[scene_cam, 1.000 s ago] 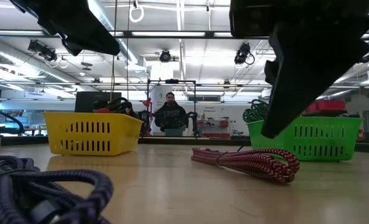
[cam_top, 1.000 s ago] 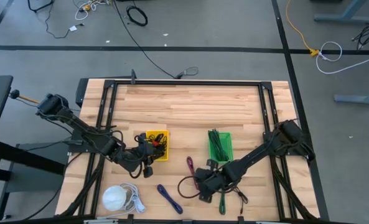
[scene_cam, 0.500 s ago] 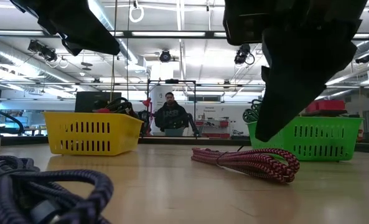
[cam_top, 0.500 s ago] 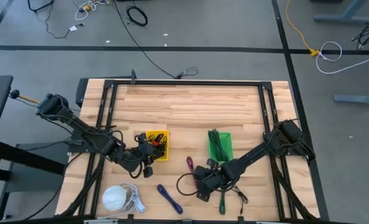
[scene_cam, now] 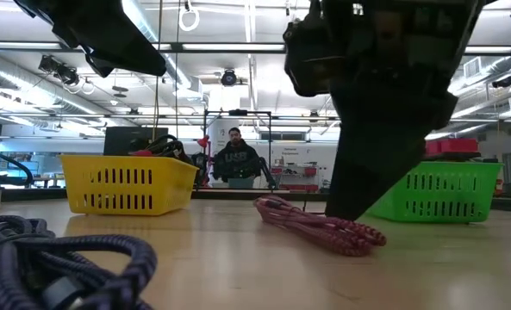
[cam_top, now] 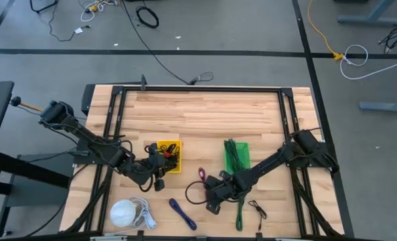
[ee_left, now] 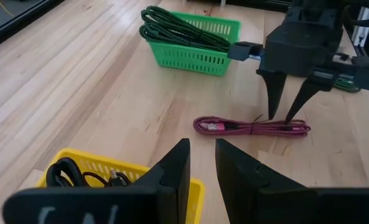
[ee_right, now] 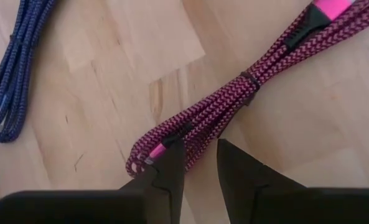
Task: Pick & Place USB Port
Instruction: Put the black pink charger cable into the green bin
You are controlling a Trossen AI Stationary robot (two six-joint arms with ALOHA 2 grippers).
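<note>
Wood table (cam_top: 205,114) carries a yellow basket (cam_top: 171,164) at about nine o'clock of centre and a green basket (cam_top: 237,157) at about three o'clock, each holding coiled cables. The pink braided USB cable (cam_top: 203,177) lies flat on the bare boards between them, toward six o'clock. The right gripper (cam_top: 210,201) hangs low over the near end of that bundle; in its wrist view the two dark fingers (ee_right: 165,171) stand slightly apart, straddling the looped end of the cable, and from the left wrist view their tips seem to end over the cable's far edge, though contact is hard to judge. The left gripper (cam_top: 159,182) waits just beside the yellow basket's six o'clock edge, its jaws a narrow gap apart and holding nothing. A blue cable (cam_top: 182,214) lies toward seven o'clock of the pink one.
</note>
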